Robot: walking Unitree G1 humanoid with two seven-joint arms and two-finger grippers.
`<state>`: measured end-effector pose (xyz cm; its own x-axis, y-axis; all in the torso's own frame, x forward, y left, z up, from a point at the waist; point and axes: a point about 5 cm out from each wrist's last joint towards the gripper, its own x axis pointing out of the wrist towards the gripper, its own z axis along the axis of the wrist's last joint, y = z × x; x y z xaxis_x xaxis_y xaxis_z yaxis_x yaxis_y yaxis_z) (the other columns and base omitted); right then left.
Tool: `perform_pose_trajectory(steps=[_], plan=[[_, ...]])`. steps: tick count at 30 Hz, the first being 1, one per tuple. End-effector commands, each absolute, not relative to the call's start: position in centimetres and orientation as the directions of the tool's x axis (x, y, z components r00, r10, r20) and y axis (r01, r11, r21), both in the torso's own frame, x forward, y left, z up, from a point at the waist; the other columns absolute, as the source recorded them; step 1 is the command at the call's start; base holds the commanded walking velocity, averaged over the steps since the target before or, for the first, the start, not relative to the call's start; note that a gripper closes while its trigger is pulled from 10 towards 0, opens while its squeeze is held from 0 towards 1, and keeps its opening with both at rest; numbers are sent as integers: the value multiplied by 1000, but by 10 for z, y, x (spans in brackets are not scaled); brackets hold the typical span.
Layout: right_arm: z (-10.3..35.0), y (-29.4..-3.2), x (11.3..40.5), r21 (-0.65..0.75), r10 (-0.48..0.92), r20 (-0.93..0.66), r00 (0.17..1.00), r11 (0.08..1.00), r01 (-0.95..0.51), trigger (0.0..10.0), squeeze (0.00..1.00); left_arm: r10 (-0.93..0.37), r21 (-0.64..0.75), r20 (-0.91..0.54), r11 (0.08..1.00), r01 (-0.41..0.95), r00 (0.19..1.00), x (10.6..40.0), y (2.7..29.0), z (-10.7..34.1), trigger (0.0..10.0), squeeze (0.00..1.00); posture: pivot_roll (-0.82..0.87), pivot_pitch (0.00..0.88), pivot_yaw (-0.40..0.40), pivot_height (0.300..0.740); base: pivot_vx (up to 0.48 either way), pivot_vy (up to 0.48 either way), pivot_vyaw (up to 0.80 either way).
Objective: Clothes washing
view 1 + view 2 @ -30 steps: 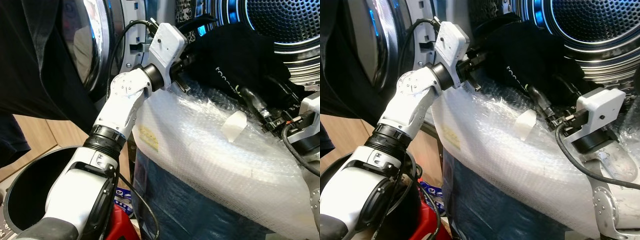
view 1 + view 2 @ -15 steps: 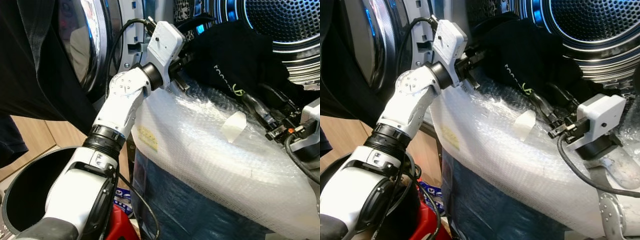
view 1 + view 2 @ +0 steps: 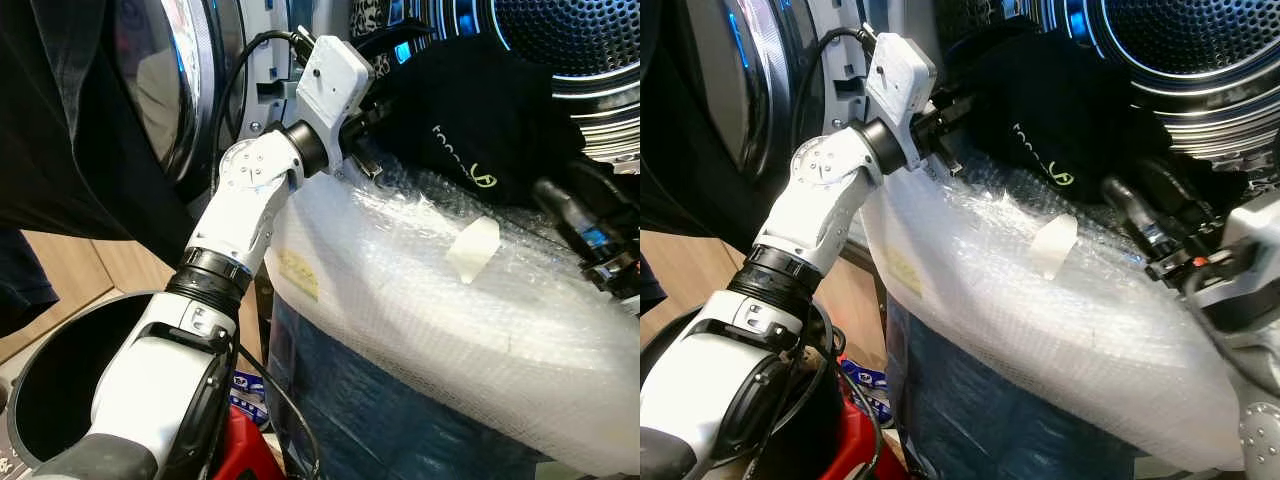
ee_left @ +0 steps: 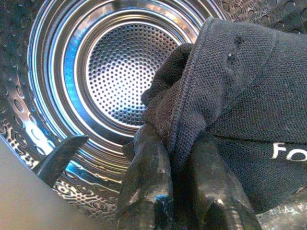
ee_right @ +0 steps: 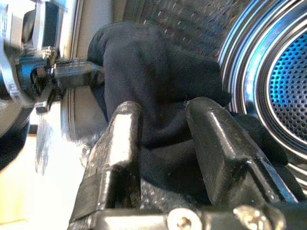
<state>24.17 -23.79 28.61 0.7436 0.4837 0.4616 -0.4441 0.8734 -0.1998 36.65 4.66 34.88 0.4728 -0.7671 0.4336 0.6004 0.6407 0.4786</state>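
Black fingers of the left gripper [image 4: 175, 189] pinched a hem of the dark garment [image 3: 470, 120] at the drum [image 4: 124, 76] mouth. At four o'clock, the right gripper [image 5: 165, 148] was open beside the same cloth. Held by the left gripper only over bubble wrap [image 3: 450, 300], it lay just short of the drum, at twelve o'clock.

The two head views look forward and down from close range over the bubble wrap [image 3: 450, 290] at the washing machine's lower rim, and both take in the left arm [image 3: 250, 200], the black garment [image 3: 1040, 110] and the perforated drum [image 3: 1180, 35]. The left wrist view looks along its fingers [image 4: 148, 182] straight into the drum [image 4: 124, 72], with the garment [image 4: 240, 96] pressed close to the lens. The right wrist view, equally near, faces across the drum mouth past its own fingers [image 5: 120, 143] toward the garment [image 5: 153, 86] and the other wrist.
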Motion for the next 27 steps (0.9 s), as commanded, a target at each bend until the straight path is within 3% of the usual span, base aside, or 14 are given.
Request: perform_pose_trajectory(steps=[1,9,11,12,13,14,16,20,23,24,25,26,27], plan=[[291,-257,235,-143,405,510,759,910,-389,10000,0,-694,441,501,719,537,518,370,70,361,0,0,-101,21,-9,740,0,0,0],[303,-245,225,-130,467,580,668,862,-490,10000,0,-694,441,501,719,538,517,370,69,361,0,0,-101,21,-10,740,0,0,0],[299,-231,222,-171,551,536,640,813,-556,10000,0,-697,444,496,716,538,518,370,69,360,0,0,-101,21,-10,740,0,0,0],[295,-222,220,-197,602,506,618,778,-596,10000,0,-708,446,482,705,551,516,370,67,358,3490,0,-101,21,-10,740,0,0,0],[294,-219,219,-204,615,497,613,769,-606,10000,0,-716,450,474,697,559,512,370,66,357,3490,0,-101,21,-10,740,0,0,0],[292,-213,218,-216,646,473,599,744,-632,10000,0,-756,472,447,654,591,478,366,62,353,10000,0,-101,21,-10,740,0,0,0],[290,-209,217,-223,666,458,589,727,-649,10000,0,-783,488,427,621,613,452,364,59,350,10000,0,-101,21,-10,740,0,0,0],[289,-184,215,-258,755,407,514,635,-728,10000,0,-878,507,369,464,726,303,346,43,336,10000,0,-102,22,-6,740,0,0,0],[292,-175,215,-270,774,404,488,611,-744,10000,0,-881,504,374,456,734,291,344,41,337,10000,0,-102,22,-8,740,0,0,0],[295,-170,215,-271,782,408,471,597,-755,10000,424,-881,504,373,455,734,291,344,41,337,10000,0,-102,22,-8,740,0,0,0],[296,-167,215,-271,787,411,460,587,-763,10000,424,-882,504,371,455,735,291,344,41,337,10000,0,-102,22,-8,740,0,0,0],[297,-163,215,-278,797,407,448,574,-770,10000,788,-884,503,368,451,738,289,344,41,337,10000,0,-100,21,-9,740,0,0,0],[297,-159,214,-288,808,393,438,561,-776,10000,957,-887,503,365,443,743,282,343,41,336,10000,0,-100,21,-10,740,0,0,0]])
